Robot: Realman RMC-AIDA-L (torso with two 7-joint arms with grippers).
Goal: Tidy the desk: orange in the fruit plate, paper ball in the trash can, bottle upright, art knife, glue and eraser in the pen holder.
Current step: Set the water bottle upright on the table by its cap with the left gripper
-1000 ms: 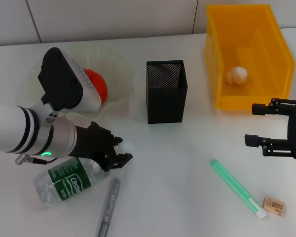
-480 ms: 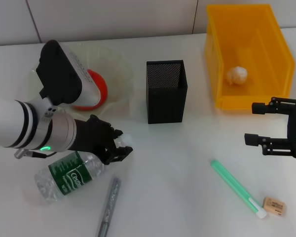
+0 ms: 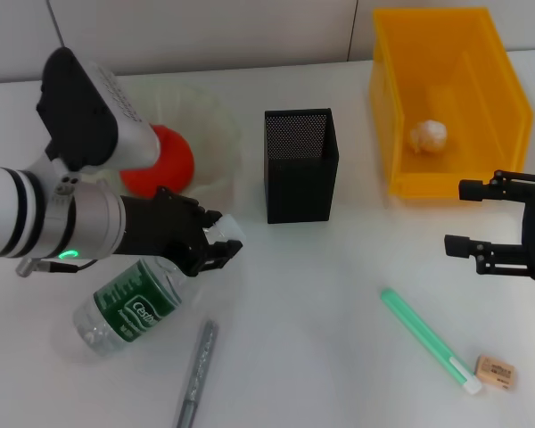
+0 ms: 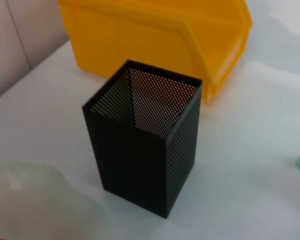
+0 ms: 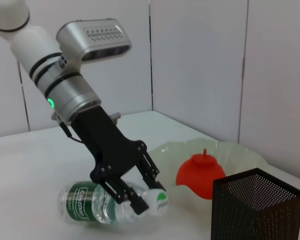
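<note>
Clear plastic bottle (image 3: pixel 134 301) lies tilted near the worktop's front-left corner, its neck pinched by the left gripper (image 3: pixel 216 256); righting it is the step in hand, calling for upward rotation. Right gripper (image 3: pixel 468 217) waits spread.

Grey metallic art knife (image 3: pixel 196 374) cut off by the head view's lower edge, red-orange fruit (image 3: pixel 160 160) partly hidden behind the left arm, clear plastic bottle's neck (image 3: pixel 216 242) covered by black fingers.
</note>
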